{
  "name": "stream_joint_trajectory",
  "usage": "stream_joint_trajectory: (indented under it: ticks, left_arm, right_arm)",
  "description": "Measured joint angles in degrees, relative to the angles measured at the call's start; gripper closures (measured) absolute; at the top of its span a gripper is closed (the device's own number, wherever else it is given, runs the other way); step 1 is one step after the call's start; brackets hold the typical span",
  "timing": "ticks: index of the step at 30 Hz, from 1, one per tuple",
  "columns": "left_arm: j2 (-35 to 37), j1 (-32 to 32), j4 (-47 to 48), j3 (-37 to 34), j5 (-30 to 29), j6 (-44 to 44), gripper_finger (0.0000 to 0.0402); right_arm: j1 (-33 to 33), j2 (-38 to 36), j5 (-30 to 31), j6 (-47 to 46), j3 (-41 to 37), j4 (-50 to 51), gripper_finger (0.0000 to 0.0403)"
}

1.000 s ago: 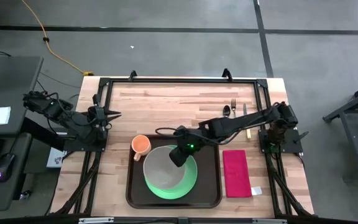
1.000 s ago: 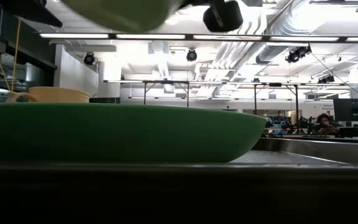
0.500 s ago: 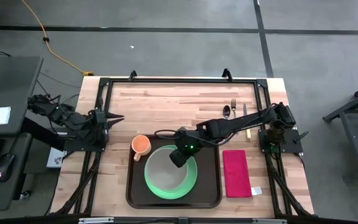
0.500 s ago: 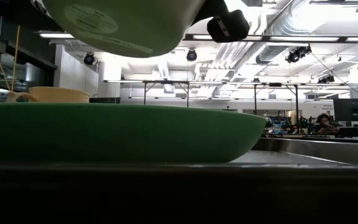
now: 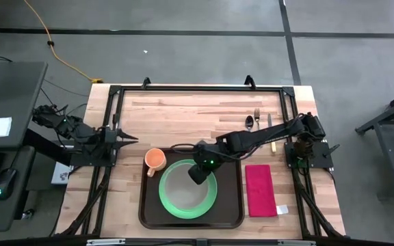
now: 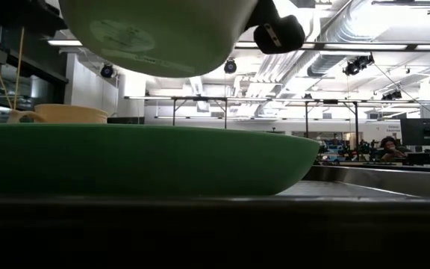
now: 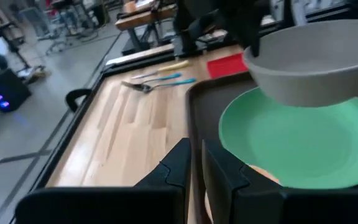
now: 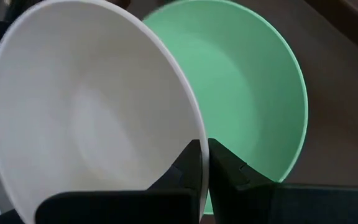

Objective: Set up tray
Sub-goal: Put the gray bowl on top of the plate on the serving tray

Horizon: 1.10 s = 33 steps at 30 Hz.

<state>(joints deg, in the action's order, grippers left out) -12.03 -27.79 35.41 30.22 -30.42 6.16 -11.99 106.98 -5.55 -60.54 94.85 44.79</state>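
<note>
High view: right gripper (image 5: 195, 176) fingers pinched tight on the rim of a pale grey-white round plastic bowl (image 5: 180, 183), holding it in the air above the round green plastic plate (image 5: 212, 199); low view shows a clear gap between bowl underside (image 6: 151, 33) and plate (image 6: 140, 158), so not touching. Right wrist view: the two dark fingers (image 8: 199, 163) nearly meet, clamped over the bowl's edge, bowl (image 8: 86, 118) empty inside. Plate lies in the large dark brown rectangular plastic tray (image 5: 232, 212), which sits at the near-middle of the light wooden table (image 5: 190, 116). A small orange cup (image 5: 155, 158) sits at the tray's far left corner; cannot tell what is in it. Red folded napkin (image 5: 259, 190) lies just right of the tray on the wood; spoon, fork and knife (image 5: 258, 121) lie beyond the napkin. Left gripper (image 5: 123, 134) waits left of the tray, fingers (image 7: 180, 163) slightly parted, holding nothing.
</note>
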Motion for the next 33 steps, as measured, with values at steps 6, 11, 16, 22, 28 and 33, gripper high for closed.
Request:
stream_joint_trajectory:
  ticks: [6, 11, 16, 22, 28, 33]
  left_arm:
    - [0.0, 0.0, -1.7, 0.0, 2.0, 2.7, 0.0332]
    - [0.0, 0.0, -1.4, 0.0, 2.7, 2.6, 0.0332]
    - [0.3, 0.0, -2.1, -0.7, 2.7, 2.9, 0.0332]
    - [5.6, 0.0, -5.4, -5.9, 4.2, 2.9, 0.0332]
    - [11.8, 0.0, -5.9, -8.0, 5.0, 4.0, 0.0332]
    - [11.6, 0.0, -6.3, -9.9, 6.1, 4.1, 0.0332]
  right_arm:
    - [0.0, 0.6, -0.4, -0.5, -0.2, 0.6, 0.0403]
    - [0.0, 2.0, -1.5, -0.5, -0.2, 0.3, 0.0403]
    - [0.0, 2.1, -1.6, -0.5, -0.2, -0.3, 0.0403]
    - [0.0, 2.1, -1.4, -0.5, -0.2, -0.4, 0.0403]
    - [0.1, 2.3, -1.5, -0.5, -0.2, 0.0, 0.0403]
    - [0.1, 3.3, -2.3, -0.9, -0.2, 0.5, 0.0403]
